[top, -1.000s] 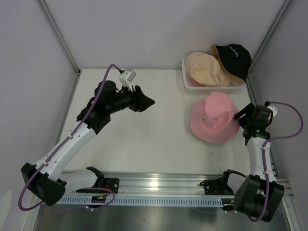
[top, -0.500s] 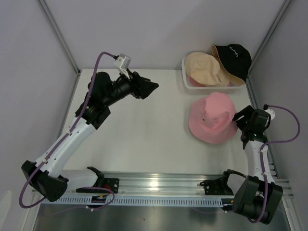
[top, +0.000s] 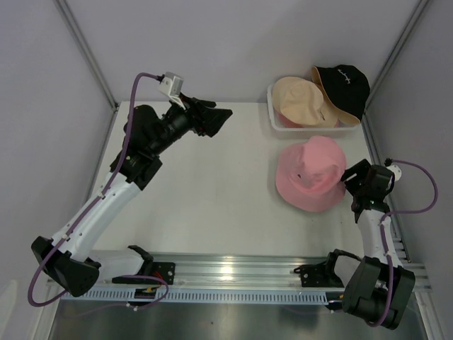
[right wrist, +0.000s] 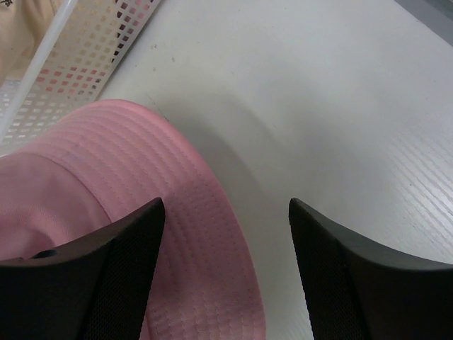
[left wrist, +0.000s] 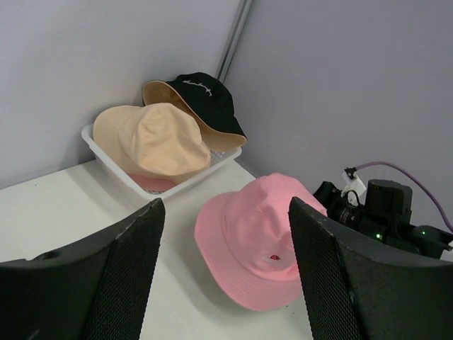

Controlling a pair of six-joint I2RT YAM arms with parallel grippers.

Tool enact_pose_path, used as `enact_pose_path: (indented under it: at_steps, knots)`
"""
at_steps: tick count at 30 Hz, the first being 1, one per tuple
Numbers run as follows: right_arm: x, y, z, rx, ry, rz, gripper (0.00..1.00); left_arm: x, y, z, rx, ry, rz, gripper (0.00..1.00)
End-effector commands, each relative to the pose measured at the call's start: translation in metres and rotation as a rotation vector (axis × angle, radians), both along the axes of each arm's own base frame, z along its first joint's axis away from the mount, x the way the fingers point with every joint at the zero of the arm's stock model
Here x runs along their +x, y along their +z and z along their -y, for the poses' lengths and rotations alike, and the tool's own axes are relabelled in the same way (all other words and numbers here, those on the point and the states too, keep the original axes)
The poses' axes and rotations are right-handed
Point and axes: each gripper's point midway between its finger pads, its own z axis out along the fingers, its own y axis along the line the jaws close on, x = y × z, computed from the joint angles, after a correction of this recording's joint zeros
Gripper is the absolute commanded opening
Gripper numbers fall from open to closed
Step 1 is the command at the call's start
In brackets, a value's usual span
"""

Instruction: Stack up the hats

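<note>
A pink hat [top: 315,173] lies crown-up on the table at the right; it also shows in the left wrist view [left wrist: 262,241] and the right wrist view [right wrist: 141,212]. A beige hat [top: 301,99] [left wrist: 152,138] sits in the white basket [top: 272,117], and a black hat [top: 343,85] [left wrist: 202,95] leans behind it. A bit of another pink hat [left wrist: 152,183] shows under the beige one. My right gripper [top: 349,177] [right wrist: 226,205] is open and empty, low at the pink hat's right brim. My left gripper [top: 216,120] [left wrist: 226,212] is open and empty, raised at the back left, facing the hats.
The white basket's perforated wall [right wrist: 92,64] stands just behind the pink hat. Grey enclosure walls close the back and both sides. A metal rail [top: 226,273] runs along the table's near edge. The right arm stands close to the table's right edge.
My left gripper has risen and swung toward the back. My right gripper has drawn slightly nearer the front, staying at the brim. The pink hat has shifted a little left.
</note>
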Motion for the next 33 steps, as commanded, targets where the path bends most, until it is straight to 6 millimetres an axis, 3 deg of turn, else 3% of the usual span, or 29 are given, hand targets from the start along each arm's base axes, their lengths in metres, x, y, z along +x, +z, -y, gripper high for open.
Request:
enact_pose_path:
  at_steps: [1,7,11,14,18,19,22,25,31,33]
  knots:
    - [0.005,0.000,0.002,0.008,-0.011,0.032,0.74,0.002,0.036,-0.006,-0.064,0.048,0.086,0.75]
    - [0.000,-0.007,0.003,0.003,-0.018,0.014,0.75,0.007,0.052,-0.011,-0.126,0.090,0.112,0.81]
    - [-0.004,-0.010,0.004,-0.013,-0.023,0.002,0.78,0.013,0.046,-0.010,-0.147,0.103,0.068,0.83]
    - [-0.014,-0.007,0.015,-0.054,-0.078,-0.040,0.92,0.020,0.030,-0.004,-0.134,0.100,-0.004,0.84]
    - [-0.013,0.052,0.025,-0.099,-0.109,0.053,0.99,0.019,0.013,0.006,-0.060,0.046,-0.082,0.84]
    - [-0.010,0.079,0.025,-0.119,-0.106,0.113,0.99,0.017,0.005,0.007,-0.030,0.036,-0.107,0.85]
    - [-0.009,0.145,0.018,-0.178,-0.064,0.280,0.99,0.013,-0.019,0.009,0.046,0.014,-0.166,0.88]
    - [-0.006,0.193,0.004,-0.223,0.033,0.383,0.99,0.014,-0.047,0.003,0.118,0.044,-0.222,0.89]
    - [0.000,0.229,-0.010,-0.306,0.157,0.444,0.99,0.003,-0.082,0.008,0.164,-0.014,-0.276,0.89]
    - [0.005,0.250,-0.014,-0.359,0.205,0.488,0.99,0.001,-0.079,0.007,0.163,-0.011,-0.262,0.90]
